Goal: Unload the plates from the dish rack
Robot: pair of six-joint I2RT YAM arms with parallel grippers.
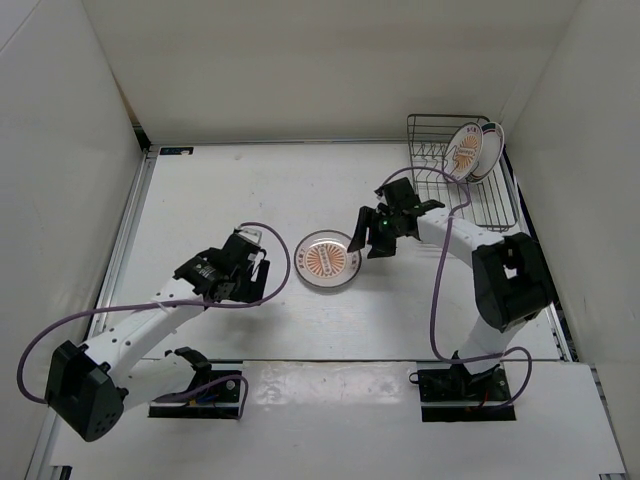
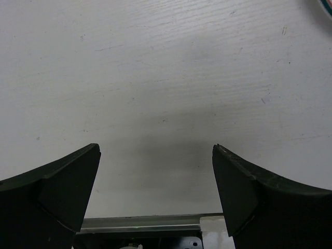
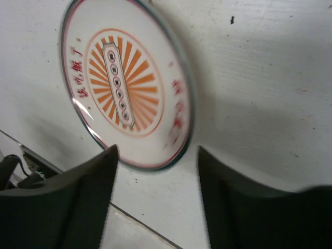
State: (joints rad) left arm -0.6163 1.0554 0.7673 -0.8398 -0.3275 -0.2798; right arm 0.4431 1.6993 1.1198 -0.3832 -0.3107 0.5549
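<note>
A white plate with an orange sunburst centre (image 1: 327, 259) lies flat on the table; it fills the top of the right wrist view (image 3: 124, 83). My right gripper (image 1: 365, 238) is open and empty just right of that plate, its jaws apart at the plate's near rim (image 3: 157, 151). The black wire dish rack (image 1: 490, 205) stands at the back right. Two plates stand upright in it: one with orange markings (image 1: 465, 150) and one with a dark rim band (image 1: 493, 148) behind it. My left gripper (image 1: 252, 278) is open and empty over bare table (image 2: 155, 148), left of the flat plate.
White walls enclose the table on the left, back and right. A metal rail (image 1: 128, 235) runs along the table's left edge. Purple cables loop from both arms. A sliver of the flat plate's rim (image 2: 327, 5) shows in the left wrist view's top right corner.
</note>
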